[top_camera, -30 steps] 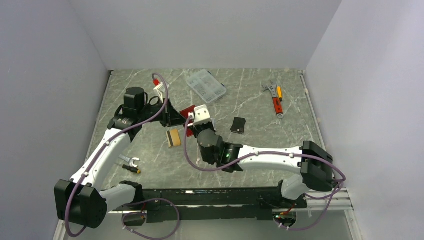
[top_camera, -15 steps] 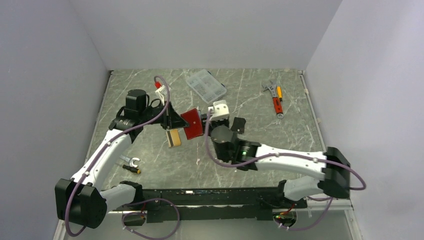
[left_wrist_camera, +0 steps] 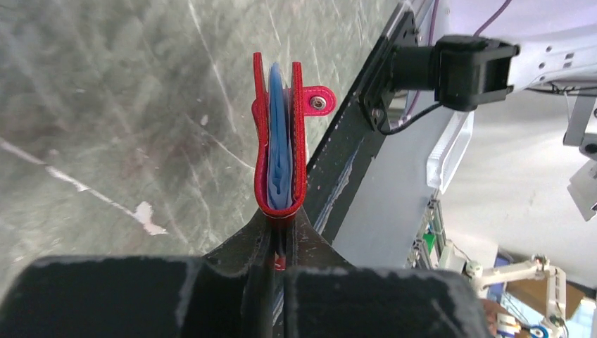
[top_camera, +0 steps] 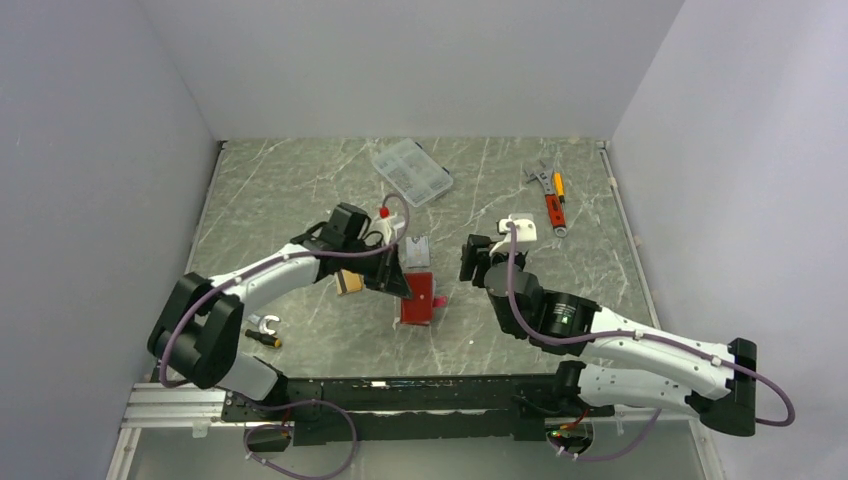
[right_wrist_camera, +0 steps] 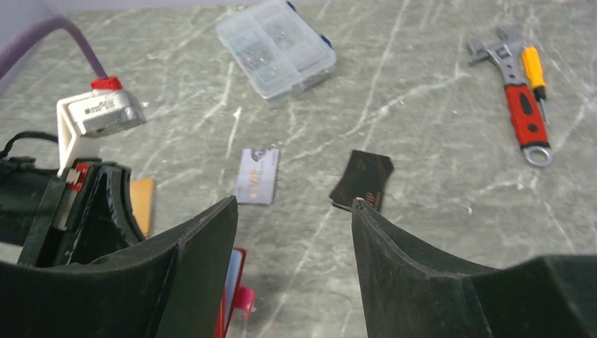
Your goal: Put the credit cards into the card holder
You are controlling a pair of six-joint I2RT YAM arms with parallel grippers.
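Observation:
The red card holder (top_camera: 418, 298) hangs over the middle of the table, folded nearly closed, with my left gripper (top_camera: 399, 279) shut on its spine. In the left wrist view the card holder (left_wrist_camera: 280, 134) shows its light blue inside and snap tab, pinched in my left gripper (left_wrist_camera: 280, 227). A silver-grey credit card (top_camera: 418, 250) lies flat just behind it, and an orange one (top_camera: 349, 282) lies to the left. My right gripper (right_wrist_camera: 294, 204) is open and empty, to the right of the holder. The silver card (right_wrist_camera: 257, 176) lies ahead of it.
A small black wallet (right_wrist_camera: 362, 179) lies just ahead of the right fingertip. A clear parts box (top_camera: 411, 172) sits at the back centre, and a red-handled wrench (top_camera: 553, 205) and a yellow-handled tool at the back right. A small hand tool (top_camera: 262, 330) lies near the left arm.
My right gripper opened, let go of the card holder and drew back to the right. My left arm carried the holder toward the near centre. The silver card now shows.

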